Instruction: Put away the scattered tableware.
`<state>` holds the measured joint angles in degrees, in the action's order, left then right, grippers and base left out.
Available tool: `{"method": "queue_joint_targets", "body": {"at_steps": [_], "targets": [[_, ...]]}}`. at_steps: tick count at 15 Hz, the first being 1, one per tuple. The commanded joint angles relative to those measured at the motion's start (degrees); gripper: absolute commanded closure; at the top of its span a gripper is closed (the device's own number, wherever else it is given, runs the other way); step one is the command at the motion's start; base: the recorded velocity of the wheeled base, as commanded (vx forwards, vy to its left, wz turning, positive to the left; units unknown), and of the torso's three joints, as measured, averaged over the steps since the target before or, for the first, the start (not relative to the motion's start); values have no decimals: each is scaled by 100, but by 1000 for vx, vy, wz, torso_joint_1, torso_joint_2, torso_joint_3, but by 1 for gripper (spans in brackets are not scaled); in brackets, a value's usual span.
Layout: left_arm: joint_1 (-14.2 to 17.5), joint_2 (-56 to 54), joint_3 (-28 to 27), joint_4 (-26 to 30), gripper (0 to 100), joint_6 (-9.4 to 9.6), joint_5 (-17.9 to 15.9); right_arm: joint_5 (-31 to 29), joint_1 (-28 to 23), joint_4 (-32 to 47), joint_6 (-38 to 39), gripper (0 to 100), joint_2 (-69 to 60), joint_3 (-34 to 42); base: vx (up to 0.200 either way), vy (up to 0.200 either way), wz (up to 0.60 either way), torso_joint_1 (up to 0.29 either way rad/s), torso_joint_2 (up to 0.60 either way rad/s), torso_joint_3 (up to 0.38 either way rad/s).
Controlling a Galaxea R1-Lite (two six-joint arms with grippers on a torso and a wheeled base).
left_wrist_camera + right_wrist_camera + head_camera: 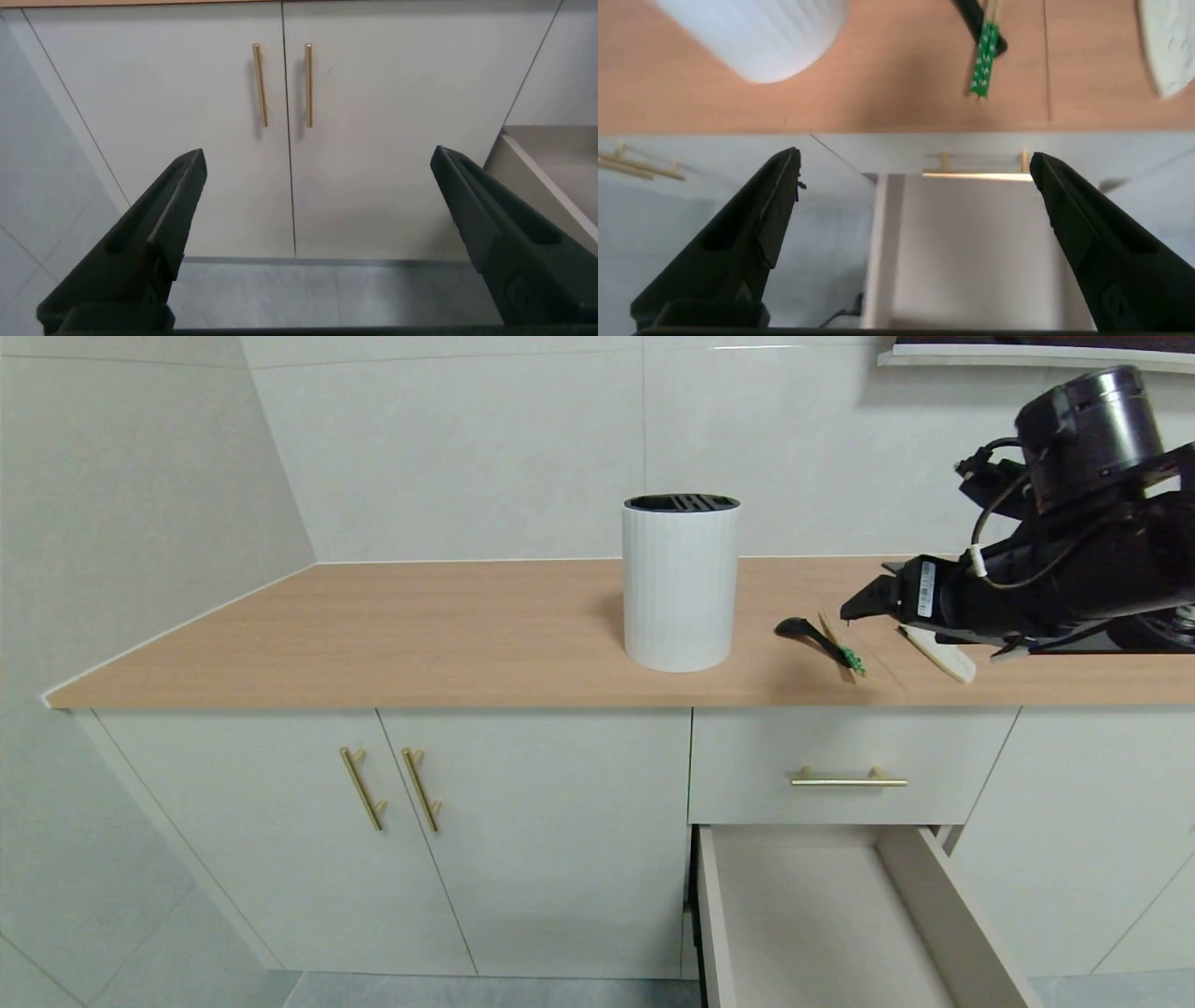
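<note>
A black spoon [801,629] lies on the wooden counter [420,625], crossing wooden chopsticks with green-patterned ends. To its right lies a flat white utensil [938,654]. The white ribbed holder [680,583] with a black slotted top stands left of them. My right gripper [864,603] hovers just above and right of the spoon, open and holding nothing. From the right wrist, the open gripper [915,163] frames the pulled-out drawer, below the green chopstick ends [983,58], the holder [761,33] and the white utensil [1167,47]. My left gripper [318,159] is open, low in front of the cabinet doors.
Below the counter's right part a drawer [812,915] stands pulled out, with a shut drawer and its gold handle [848,782] above it. Two cabinet doors with gold handles [262,84] face the left wrist. A tiled wall closes the back.
</note>
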<state>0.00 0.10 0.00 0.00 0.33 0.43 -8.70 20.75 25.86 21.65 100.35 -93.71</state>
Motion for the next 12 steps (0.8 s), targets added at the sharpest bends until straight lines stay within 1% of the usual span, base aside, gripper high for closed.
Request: {"method": "queue_joint_targets", "body": {"at_steps": [1,2,3,4,9,10,12], "targets": [[0,8,0,0,0,2,1,-457,26,16,76,0,766,-236,0,0,0,0,0,0],[0,-1,0,0,0,2,1,-905,26,-344,103,0,1057,-306,0,0,0,0,0,0],[0,8,0,0,0,2,1,-1230,17,-670,103,0,1276,-279,0,0,0,0,0,0],[0,8,0,0,0,2,1,-1424,-1,-837,85,0,1496,-253,0,0,0,0,0,0],[0,8,0,0,0,2,1,-1467,-141,-1021,41,0,1733,-288,0,0,0,0,0,0],[0,8,0,0,0,2,1,-1494,-194,-1258,32,0,1786,-279,0,0,0,0,0,0],[0,8,0,0,0,2,1,-1494,-264,-1294,-38,0,1812,-288,0,0,0,0,0,0]]}}
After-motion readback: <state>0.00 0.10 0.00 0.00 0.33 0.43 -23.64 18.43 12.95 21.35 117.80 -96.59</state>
